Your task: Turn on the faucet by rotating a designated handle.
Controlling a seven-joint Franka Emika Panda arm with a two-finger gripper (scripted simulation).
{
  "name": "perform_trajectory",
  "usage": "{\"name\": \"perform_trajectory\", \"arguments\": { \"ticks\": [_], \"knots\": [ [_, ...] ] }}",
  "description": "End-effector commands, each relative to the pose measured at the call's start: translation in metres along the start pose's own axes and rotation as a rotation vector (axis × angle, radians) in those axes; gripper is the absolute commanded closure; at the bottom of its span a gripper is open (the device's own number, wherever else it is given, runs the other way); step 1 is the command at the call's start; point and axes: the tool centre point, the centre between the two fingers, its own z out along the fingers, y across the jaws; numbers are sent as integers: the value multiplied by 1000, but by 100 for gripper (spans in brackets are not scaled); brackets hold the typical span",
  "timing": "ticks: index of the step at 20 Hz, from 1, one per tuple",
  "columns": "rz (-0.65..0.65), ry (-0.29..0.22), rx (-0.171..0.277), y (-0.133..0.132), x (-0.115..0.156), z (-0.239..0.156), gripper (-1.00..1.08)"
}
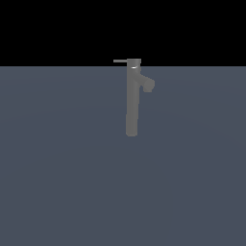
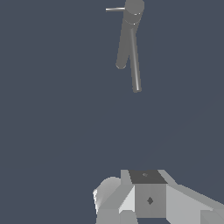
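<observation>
Flat slate-blue floor (image 1: 57,182) fills most of both views, with a plain black band behind it along the far edge in the exterior view.

Only the wrist view shows the gripper (image 2: 146,199), and just as a chunk of white and grey blocky housing at the edge of the picture. No fingertips are visible, so I honestly can't tell if it's spread wide or closed up. It's not touching anything and sits well apart from the faucet, with bare floor between the two.

Moving out from there, the faucet (image 1: 132,103) is the one object on the floor, standing by itself near the far edge, roughly midway across. It's a tall slim matte grey column, long axis straight up and down. From the wrist view it's seen from above and at an angle, so the column looks like it's slanting away from the camera.

Near the top, a long slim spout (image 1: 147,84) branches off, angled down and toward the exterior view's right.

The handle (image 1: 120,61) is a thin flat grey bar on the top cap. Its long axis is horizontal, and it pokes straight out toward the exterior view's left, so pretty much opposite the spout's side. It's much thinner than the column and touches nothing but the cap.
</observation>
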Motion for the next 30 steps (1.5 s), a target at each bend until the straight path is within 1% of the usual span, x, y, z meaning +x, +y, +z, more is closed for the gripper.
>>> {"name": "perform_trajectory", "arguments": {
  "ticks": [1, 10, 14, 19, 24, 30],
  "knots": [
    [0, 0, 0, 0, 0, 0, 108],
    [-27, 28, -5, -7, 12, -7, 108],
    [-26, 27, -5, -7, 13, -7, 108],
    [-28, 25, -4, -7, 22, -7, 108],
    [-32, 20, -2, -8, 41, -5, 108],
    [-40, 12, 2, -9, 76, 1, 108]
  ]
}}
